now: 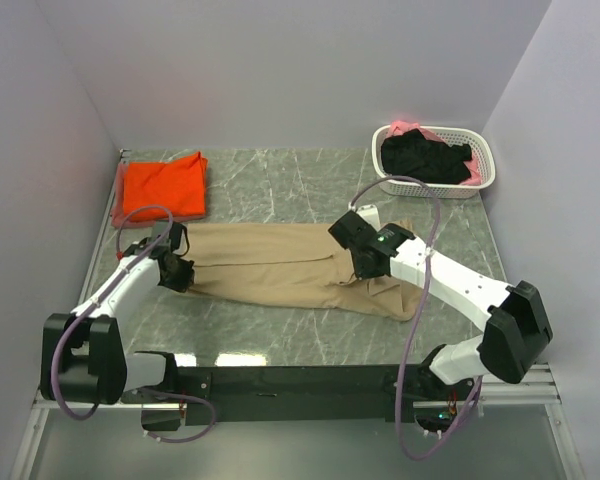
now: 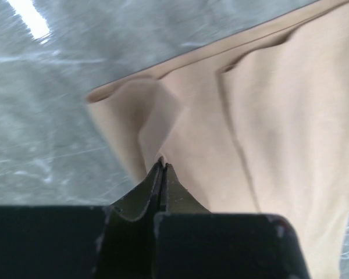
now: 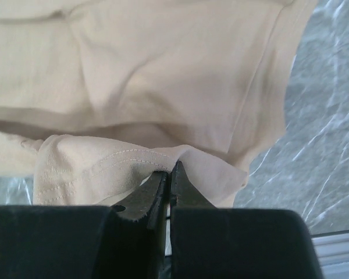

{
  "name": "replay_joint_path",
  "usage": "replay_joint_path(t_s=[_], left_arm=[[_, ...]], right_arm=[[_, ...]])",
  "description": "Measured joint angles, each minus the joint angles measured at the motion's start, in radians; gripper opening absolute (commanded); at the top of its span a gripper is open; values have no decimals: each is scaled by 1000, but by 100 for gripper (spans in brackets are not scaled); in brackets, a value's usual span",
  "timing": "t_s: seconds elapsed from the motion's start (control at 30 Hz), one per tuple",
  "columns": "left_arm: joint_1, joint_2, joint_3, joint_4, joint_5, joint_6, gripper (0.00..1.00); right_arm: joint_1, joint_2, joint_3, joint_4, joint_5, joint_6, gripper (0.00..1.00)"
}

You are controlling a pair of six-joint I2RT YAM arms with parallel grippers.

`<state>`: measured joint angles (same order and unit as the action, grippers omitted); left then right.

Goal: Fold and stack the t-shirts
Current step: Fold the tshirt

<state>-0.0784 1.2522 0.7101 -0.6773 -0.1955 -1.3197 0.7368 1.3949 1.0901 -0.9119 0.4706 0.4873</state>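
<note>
A tan t-shirt [image 1: 270, 265] lies lengthwise across the middle of the table, partly folded along its length. At the shirt's left end, my left gripper [image 1: 177, 272] is shut on a raised pinch of tan cloth [image 2: 157, 125], with its tips [image 2: 162, 164] closed together. My right gripper [image 1: 363, 265] is shut on a stitched hem fold [image 3: 116, 160] near the shirt's right end, and the cloth drapes over the closed tips [image 3: 171, 170]. A folded orange t-shirt [image 1: 162, 187] rests at the back left. Black [image 1: 435, 158] and pink [image 1: 410, 128] t-shirts sit in the basket.
A white slotted basket [image 1: 488, 165] stands at the back right corner. Walls close in the table on the left, back and right. Grey marble tabletop [image 1: 280, 185] shows between the orange shirt and the basket. A black rail [image 1: 300, 380] runs along the near edge.
</note>
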Motion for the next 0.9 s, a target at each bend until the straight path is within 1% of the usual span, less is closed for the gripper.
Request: replay_joint_path(t_s=[0.23,0.6,0.9], left_arm=[[0,70,50,43,-11,5,1],[0,140,109,76,-27,30,0],[0,261,150,114,-37,53,0]], right_arm=[[-65,66,72,25,44,-40,0],[-124,144,153,62,60,-109,0],[-180,288,222,114,60,-192,0]])
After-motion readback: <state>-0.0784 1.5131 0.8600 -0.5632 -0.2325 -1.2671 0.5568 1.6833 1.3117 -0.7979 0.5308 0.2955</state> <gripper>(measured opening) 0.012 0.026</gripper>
